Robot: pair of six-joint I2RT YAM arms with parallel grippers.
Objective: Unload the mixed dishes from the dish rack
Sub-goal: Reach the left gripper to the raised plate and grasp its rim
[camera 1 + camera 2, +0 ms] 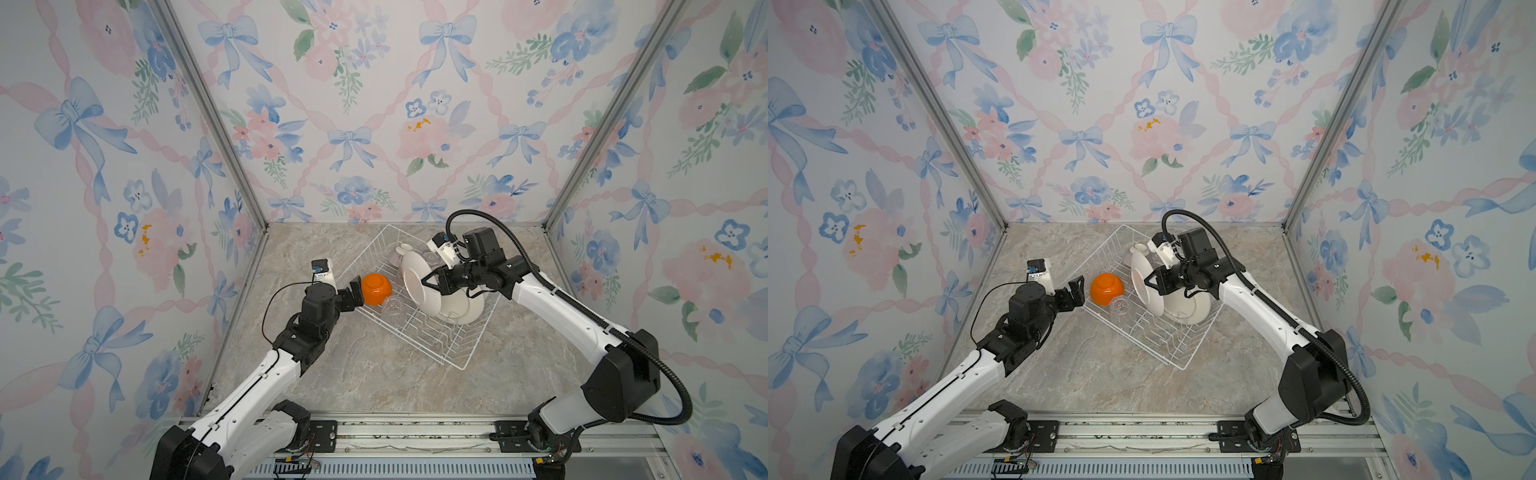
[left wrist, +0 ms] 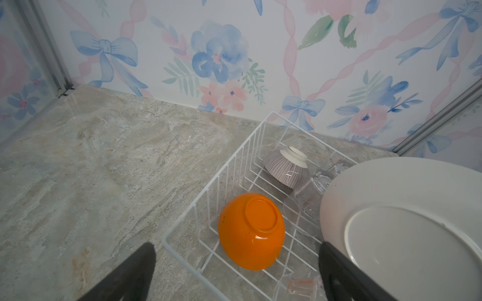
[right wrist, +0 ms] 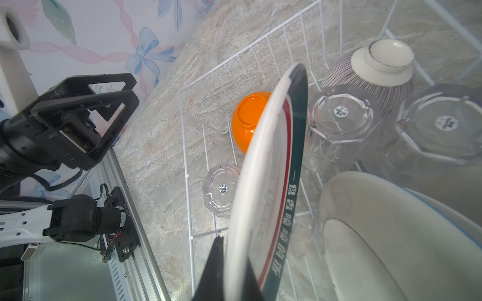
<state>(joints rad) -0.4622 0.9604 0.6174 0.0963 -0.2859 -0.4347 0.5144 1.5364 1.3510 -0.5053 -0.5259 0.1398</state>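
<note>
White wire rack [image 1: 462, 368] holds all the dishes [image 2: 284, 169], none out yet: right gripper [image 1: 424, 282] pinches the rim of 1 plate [image 1: 415, 299], left gripper [image 1: 356, 293] gapes empty beside the orange bowl [image 1: 376, 289].

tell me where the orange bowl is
In both top views the orange bowl lies upside down in the left corner of the dish rack, right in front of the open left hand, with a clear tumbler beside it.
</note>
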